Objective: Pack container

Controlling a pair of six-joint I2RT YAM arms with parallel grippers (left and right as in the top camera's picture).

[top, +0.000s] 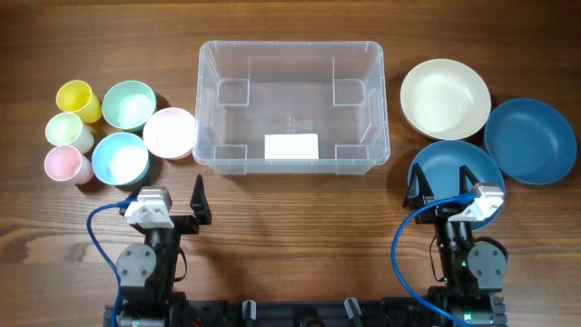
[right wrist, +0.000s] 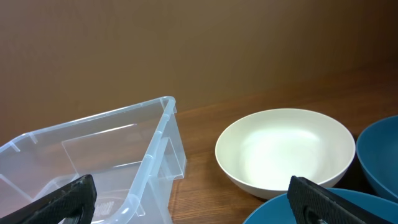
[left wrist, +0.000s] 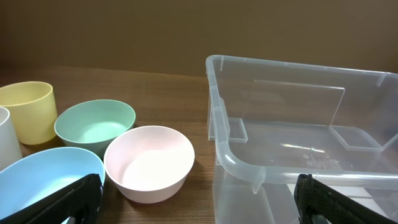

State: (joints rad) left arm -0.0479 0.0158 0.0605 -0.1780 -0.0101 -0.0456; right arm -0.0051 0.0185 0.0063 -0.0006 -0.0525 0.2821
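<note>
Overhead view: pretty tidy setup, wooden table (top: 300,236) with both arms parked at the near edge.
Container: the clear bin (top: 290,95) sits in the middle toward the far side, upright, nothing in it, white label (top: 291,146) on its base near the near wall.
Left gripper: (left wrist: 199,190) fingers spread wide, holding nothing, sitting near the bin's near-left corner and just beside the small bowls.
Right gripper: (top: 442,182) also spread wide and holding nothing, over the near rim of a dark blue bowl (top: 454,162). Can't tell if it's touching.
Right side stuff: cream bowl (top: 445,98) just right of the bin, second dark blue bowl (top: 529,141) furthest right.
Left side stuff: pink bowl (top: 170,133) closest to the bin, mint bowl (top: 128,104) behind it, light blue bowl (top: 120,158) nearer.
Cups: yellow cup (top: 78,100), pale green cup (top: 68,133) and pink cup (top: 65,163) lined up at the far left.
</note>
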